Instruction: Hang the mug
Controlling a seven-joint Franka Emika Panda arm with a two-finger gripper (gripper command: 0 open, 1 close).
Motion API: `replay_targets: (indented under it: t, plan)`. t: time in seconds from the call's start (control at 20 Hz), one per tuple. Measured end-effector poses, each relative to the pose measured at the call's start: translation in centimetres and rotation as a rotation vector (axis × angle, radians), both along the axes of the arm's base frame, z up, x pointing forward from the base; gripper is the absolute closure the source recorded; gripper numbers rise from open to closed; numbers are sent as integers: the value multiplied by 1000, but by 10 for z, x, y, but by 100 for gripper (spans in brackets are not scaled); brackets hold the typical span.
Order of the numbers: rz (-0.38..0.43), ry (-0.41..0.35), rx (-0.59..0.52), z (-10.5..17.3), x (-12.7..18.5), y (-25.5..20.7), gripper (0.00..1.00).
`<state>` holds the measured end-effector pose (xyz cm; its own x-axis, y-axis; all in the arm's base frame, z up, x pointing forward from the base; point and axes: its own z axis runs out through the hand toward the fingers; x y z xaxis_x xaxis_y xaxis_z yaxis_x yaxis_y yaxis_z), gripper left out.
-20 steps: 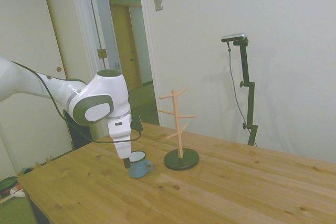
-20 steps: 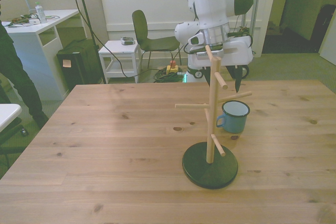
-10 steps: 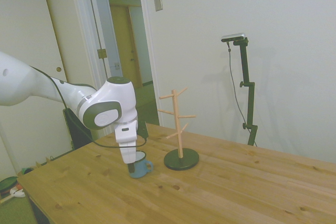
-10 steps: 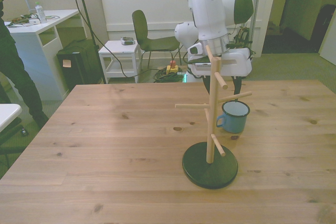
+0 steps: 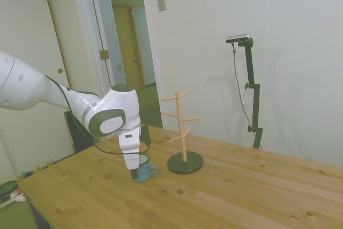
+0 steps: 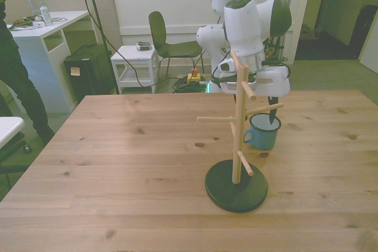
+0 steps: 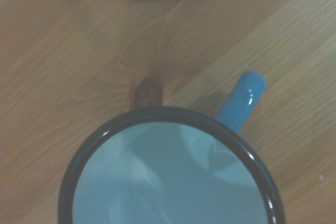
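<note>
The light-blue mug (image 5: 143, 172) stands upright on the wooden table (image 5: 225, 197), beside the dark round base of the wooden peg stand (image 5: 183, 132). In the front view the mug (image 6: 261, 135) sits behind the peg stand (image 6: 238, 128), toward the front view's right. My gripper (image 6: 271, 121) has come down on the mug from above and is open. One dark finger reaches inside the mug's rim, and the side view shows the gripper (image 5: 135, 170) at the mug's outer wall. The wrist view looks straight down into the mug (image 7: 168, 187), its handle (image 7: 241, 100) pointing away from the rim.
A person (image 6: 13, 69) stands at the front view's left edge by a white desk (image 6: 41, 30). A green chair (image 6: 168, 42) and a small white side table (image 6: 137, 66) stand behind the table. The stand's base (image 6: 236, 186) lies close to the mug.
The gripper has come down from just above the mug to its rim, with a finger now inside. Mug and peg stand have not moved.
</note>
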<state>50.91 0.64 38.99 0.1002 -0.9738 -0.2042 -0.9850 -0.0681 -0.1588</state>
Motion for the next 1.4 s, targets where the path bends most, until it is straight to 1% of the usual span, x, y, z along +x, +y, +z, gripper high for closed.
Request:
replay_targets:
  t: [0.2, 0.25, 0.5, 1.4]
  plan:
    - [0, 9, 0, -6, 6, 1, 0]
    - [1, 11, 0, -8, 7, 1, 100]
    - [8, 20, 1, -13, 10, 5, 100]
    - [21, 25, -7, -15, 11, 7, 100]
